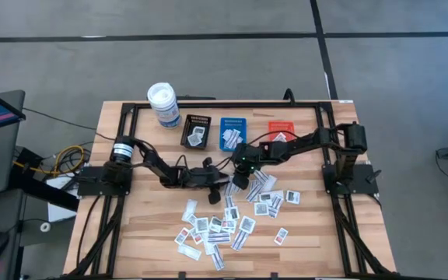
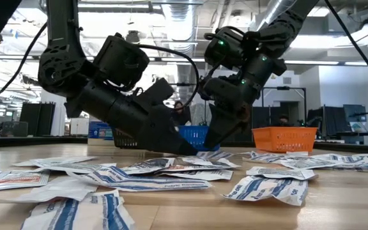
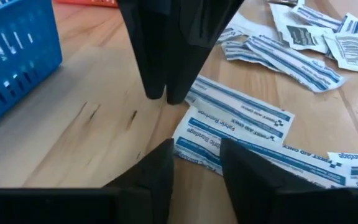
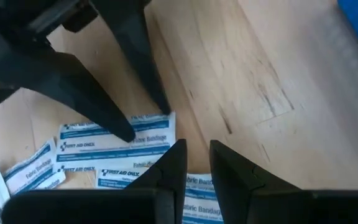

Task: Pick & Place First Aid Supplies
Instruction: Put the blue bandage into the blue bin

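Left jaws (image 3: 194, 165) parted over a bandage packet (image 3: 229, 134) on the table; right jaws (image 4: 196, 163) narrowly apart just beside, empty.

blue print reading "fabric bandage" and "first aid only" runs along the white bandage packets (image 3: 238, 127) lying on the counter (image 3: 73, 130), seen again on the packets in the right wrist view; print on the other scattered packets (image 1: 224, 222) is too small to read.

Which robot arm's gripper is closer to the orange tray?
The right gripper: it sits just left of and below the orange tray. The left gripper lies slightly farther left, beside it over the packets.
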`<state>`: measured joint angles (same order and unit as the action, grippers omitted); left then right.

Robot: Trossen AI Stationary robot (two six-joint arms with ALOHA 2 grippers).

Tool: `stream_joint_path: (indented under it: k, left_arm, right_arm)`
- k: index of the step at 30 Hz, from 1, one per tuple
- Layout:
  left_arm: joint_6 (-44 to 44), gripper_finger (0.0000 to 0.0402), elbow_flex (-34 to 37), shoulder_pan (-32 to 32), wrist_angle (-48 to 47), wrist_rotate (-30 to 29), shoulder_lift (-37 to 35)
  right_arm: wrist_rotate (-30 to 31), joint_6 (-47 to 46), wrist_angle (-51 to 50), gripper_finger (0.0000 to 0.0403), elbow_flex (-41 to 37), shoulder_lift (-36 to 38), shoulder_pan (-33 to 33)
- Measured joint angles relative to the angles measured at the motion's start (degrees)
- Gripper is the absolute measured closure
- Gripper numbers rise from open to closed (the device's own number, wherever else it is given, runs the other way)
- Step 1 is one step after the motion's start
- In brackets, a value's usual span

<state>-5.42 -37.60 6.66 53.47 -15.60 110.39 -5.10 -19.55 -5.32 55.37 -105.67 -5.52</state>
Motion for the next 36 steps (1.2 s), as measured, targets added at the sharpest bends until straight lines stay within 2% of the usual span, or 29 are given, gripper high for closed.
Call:
stream_joint_path:
  k: [7,15,36]
  left_arm:
    - [0.1,0.0389,0.1,-0.1,-1.2,0.5,-0.7]
    - [0.2,0.0395,0.3,0.0,-2.4,0.2,-2.4]
    - [0.0,0.0396,0.4,0.1,-0.3,0.2,-2.4]
  right_arm:
    - [-1.0,0.0,-0.3,0.0339,0.0,0.0,0.0]
    - [-4.0,-2.9,0.5,0.0339,0.0,0.0,0.2]
    - [-4.0,-3.0,4.2,0.0339,0.0,-0.2,0.2]
